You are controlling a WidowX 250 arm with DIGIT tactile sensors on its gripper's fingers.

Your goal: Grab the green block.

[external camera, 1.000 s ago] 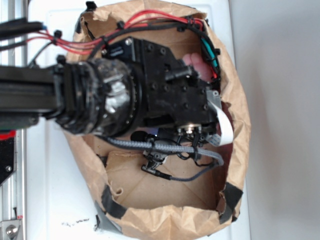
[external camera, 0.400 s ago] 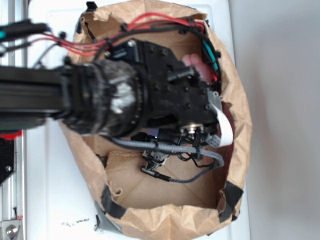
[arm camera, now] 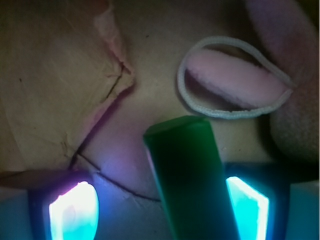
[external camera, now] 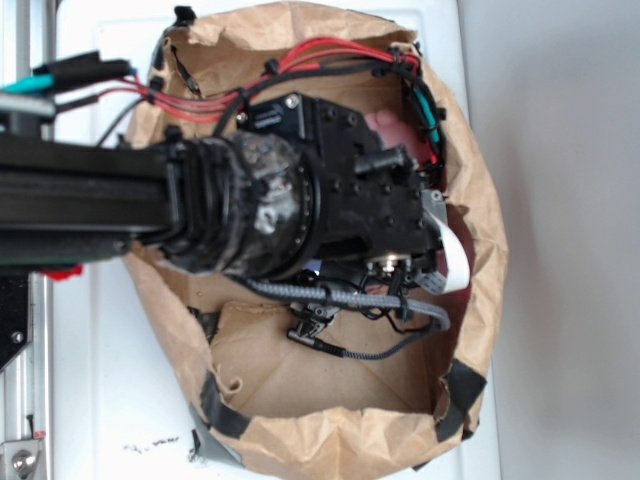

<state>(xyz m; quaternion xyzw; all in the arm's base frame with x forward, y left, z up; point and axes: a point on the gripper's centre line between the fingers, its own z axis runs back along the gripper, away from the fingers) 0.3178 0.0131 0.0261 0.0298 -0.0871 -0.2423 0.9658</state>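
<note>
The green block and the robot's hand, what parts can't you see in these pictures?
- Exterior view: the flat dark green block is hidden under the black robot arm.
- Wrist view: the block's near end is cut off by the bottom edge.
- The hand: its fingers glow, blurring contact.

Dim wrist view, bright exterior.

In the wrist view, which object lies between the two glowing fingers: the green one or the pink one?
The green block: a dark green smooth slab with sharp edges, between the end effector fingers. The pink plush, soft with a white cord loop, lies beyond it.
</note>
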